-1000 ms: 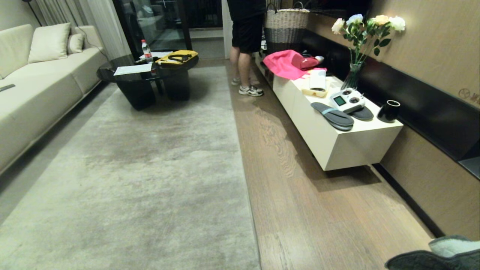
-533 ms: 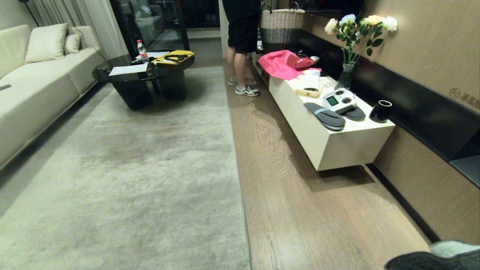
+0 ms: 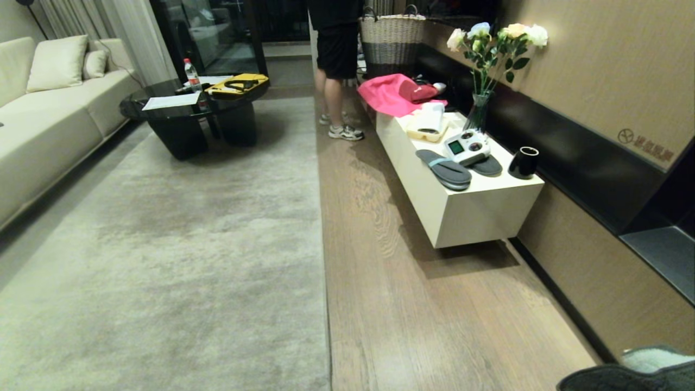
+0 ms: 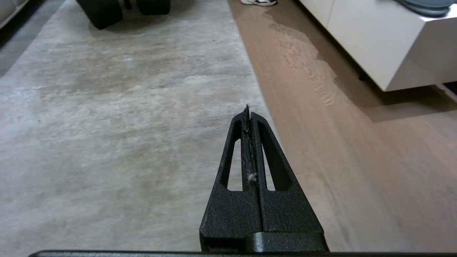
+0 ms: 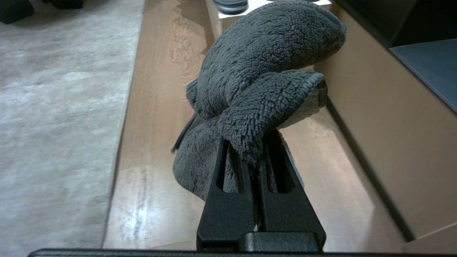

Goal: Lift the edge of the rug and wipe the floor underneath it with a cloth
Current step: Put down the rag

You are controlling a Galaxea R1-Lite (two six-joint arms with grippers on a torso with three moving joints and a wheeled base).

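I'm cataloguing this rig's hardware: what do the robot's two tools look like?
Both are matte black with a grainy texture. The left tool has two long tapering fingers, each with a slot cut through it, and lint in the seam between them. The right tool has the same slotted build.

Home living room, sofa (image 3: 49,125), rug (image 3: 163,244)

Rug edge (image 3: 320,233): runs straight ahead of me, floor (image 3: 434,315) on its right.
Cabinet (image 3: 461,217): right of that floor strip, against the wall.
Cloth (image 5: 257,89): in my right gripper (image 5: 255,157), above the floor.
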